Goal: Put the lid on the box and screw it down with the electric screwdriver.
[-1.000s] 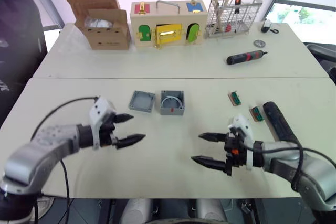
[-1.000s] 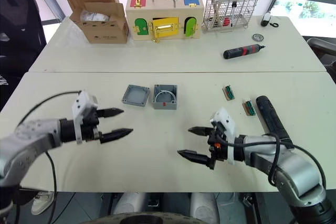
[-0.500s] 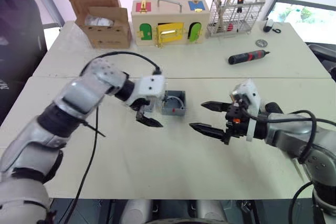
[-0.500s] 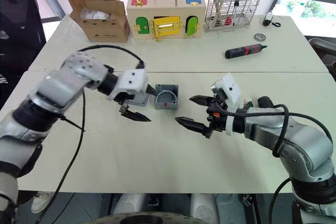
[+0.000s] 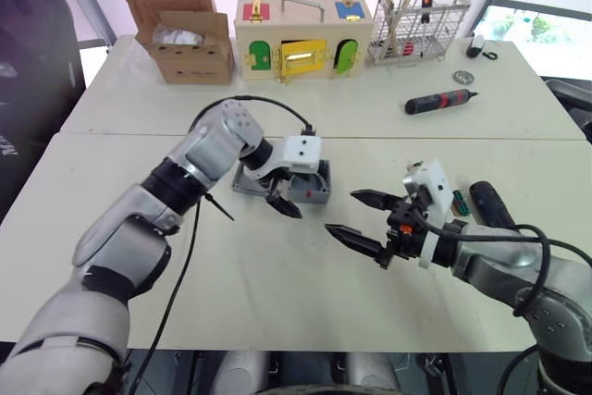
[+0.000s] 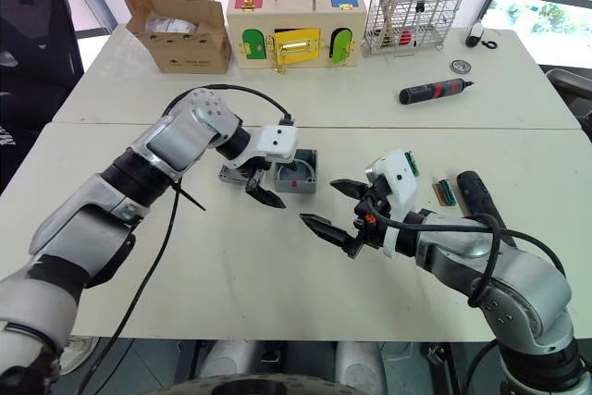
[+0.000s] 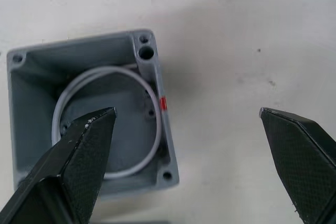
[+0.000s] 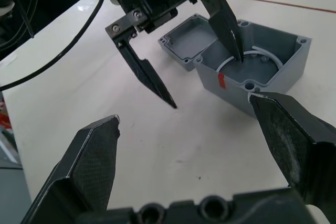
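On the pale table (image 5: 277, 302), the open box (image 6: 294, 171) is straddled by the spread left gripper (image 8: 194, 51), one finger dipped inside. Just beyond it, on the left arm's side, the lid (image 8: 190, 39) lies rim-up. The right gripper (image 6: 335, 215) hangs nearby, gaping and empty.

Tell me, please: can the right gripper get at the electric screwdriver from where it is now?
Probably yes. The electric screwdriver lies on the table beside the right arm, with nothing on top of it. The right gripper is open but points away from it, toward the box, so the arm would need to pull back and turn.
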Tool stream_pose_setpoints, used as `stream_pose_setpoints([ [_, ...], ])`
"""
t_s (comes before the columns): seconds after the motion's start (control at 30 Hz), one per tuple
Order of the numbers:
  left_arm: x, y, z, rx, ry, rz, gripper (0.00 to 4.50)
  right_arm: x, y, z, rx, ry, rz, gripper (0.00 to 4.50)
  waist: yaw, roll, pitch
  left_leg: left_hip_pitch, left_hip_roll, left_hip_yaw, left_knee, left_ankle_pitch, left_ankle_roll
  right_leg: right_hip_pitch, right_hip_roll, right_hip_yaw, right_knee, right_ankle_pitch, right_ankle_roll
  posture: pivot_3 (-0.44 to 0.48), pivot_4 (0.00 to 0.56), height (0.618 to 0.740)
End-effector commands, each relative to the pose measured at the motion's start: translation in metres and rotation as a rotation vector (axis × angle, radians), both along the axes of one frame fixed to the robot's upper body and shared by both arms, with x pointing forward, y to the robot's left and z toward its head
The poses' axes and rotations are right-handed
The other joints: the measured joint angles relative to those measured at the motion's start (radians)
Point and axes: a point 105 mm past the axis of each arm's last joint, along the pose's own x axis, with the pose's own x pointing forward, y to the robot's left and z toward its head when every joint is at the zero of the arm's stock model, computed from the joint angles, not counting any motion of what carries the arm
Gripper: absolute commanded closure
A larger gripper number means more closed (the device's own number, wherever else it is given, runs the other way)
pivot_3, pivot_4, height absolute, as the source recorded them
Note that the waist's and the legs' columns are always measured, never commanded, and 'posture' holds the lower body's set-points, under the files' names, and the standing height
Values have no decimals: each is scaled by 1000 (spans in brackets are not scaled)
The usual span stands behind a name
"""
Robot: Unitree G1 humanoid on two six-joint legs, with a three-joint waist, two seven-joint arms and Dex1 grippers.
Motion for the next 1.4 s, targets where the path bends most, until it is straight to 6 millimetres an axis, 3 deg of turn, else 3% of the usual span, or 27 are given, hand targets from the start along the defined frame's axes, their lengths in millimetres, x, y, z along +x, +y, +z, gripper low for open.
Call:
stream_pose_setpoints([
  [0.03, 3, -4, 9, 16, -31, -21, 0, -1, 3, 11, 20, -62, -10, 68, 0, 0, 0, 0, 0, 0, 0, -1, 2, 0, 0, 0, 0, 0, 0, 0, 150, 694],
  [0.07, 3, -5, 8, 15, -28, -22, 0, -1, 3, 11, 25, -63, -17, 68, 0, 0, 0, 0, 0, 0, 0, -1, 1, 0, 0, 0, 0, 0, 0, 0, 150, 694],
  [0.17, 5, -10, 2, 28, -33, -15, 759, -1, 5, 12, 38, -66, -28, 0, 1, 0, 0, 0, 0, 0, 0, 1, -2, 0, 0, 0, 0, 0, 0, 0, 150, 694],
  [0.4, 7, -20, -5, 16, -24, -9, 4266, -3, 3, 12, 46, -69, -55, 0, 0, 0, 0, 0, 0, 0, 0, -2, 3, 0, 0, 0, 0, 0, 0, 0, 150, 694],
  [0.43, 7, -20, -5, 16, -24, -10, 4446, -4, 2, 11, 45, -67, -57, 0, 3, 0, 0, 0, 0, 0, 0, -2, 3, -1, 0, 0, 0, 0, 0, 0, 150, 694],
  [0.63, 6, -22, 1, -1, -19, -37, 4446, -11, -6, 2, -8, -20, -54, 0, 3, 0, 0, 0, 0, 0, 1, -2, 3, 0, 0, 0, 0, 0, 0, 0, 150, 694],
  [0.83, -22, -20, 19, -101, -77, -355, 4446, -33, -32, -9, -100, 111, -32, 0, 0, -1, 1, -1, 0, 0, 1, -2, 3, -1, -3, 1, -1, 0, 0, 0, 150, 694],
  [1.03, -42, -19, 2, -48, -145, -584, 4446, -39, -39, -10, -123, 140, -33, 0, 2, -1, 1, -1, 0, 0, 1, 0, -1, 0, -5, 1, -1, 0, 0, 0, 150, 694],
  [1.4, -46, -32, -18, -19, -126, -706, 4446, -45, -30, -11, -97, 144, -41, 0, 2, -2, 1, -1, 0, 0, 2, -3, 4, 1, -5, 1, -1, 0, 0, 0, 150, 694],
])
